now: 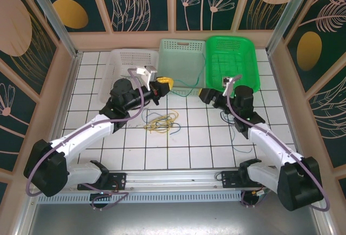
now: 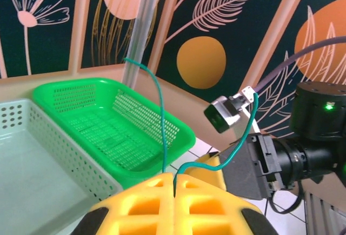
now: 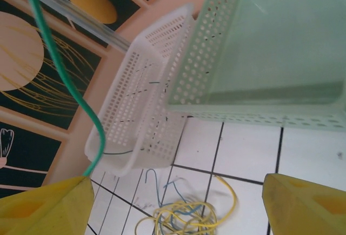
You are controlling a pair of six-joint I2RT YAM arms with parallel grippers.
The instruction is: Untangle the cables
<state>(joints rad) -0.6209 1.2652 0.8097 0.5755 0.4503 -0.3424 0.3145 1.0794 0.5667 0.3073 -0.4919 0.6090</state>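
**A:** White tiled table (image 1: pixel 189 148), patterned walls close on three sides, three baskets along the far edge. Where are the cables?

**B:** One green cable (image 2: pixel 162 127) is lifted clear. The left gripper (image 2: pixel 174 183) has its yellow fingers pressed together on it. The yellow and blue tangle (image 1: pixel 162 121) lies loose on the tiles between the arms.

**A:** And the right gripper (image 3: pixel 178 183)?

**B:** Spread wide, holding nothing. The green cable trails past one of its fingers and hangs free in front of that wrist.

**A:** So it's pulling one strand free?

**B:** I'd judge so. Next the strand needs gripping by the right gripper, then laying well apart from the tangle.

**A:** Room?

**B:** Open tiles on the near side. The rim of the pale green basket (image 1: pixel 181 43) sits just beyond both grippers.
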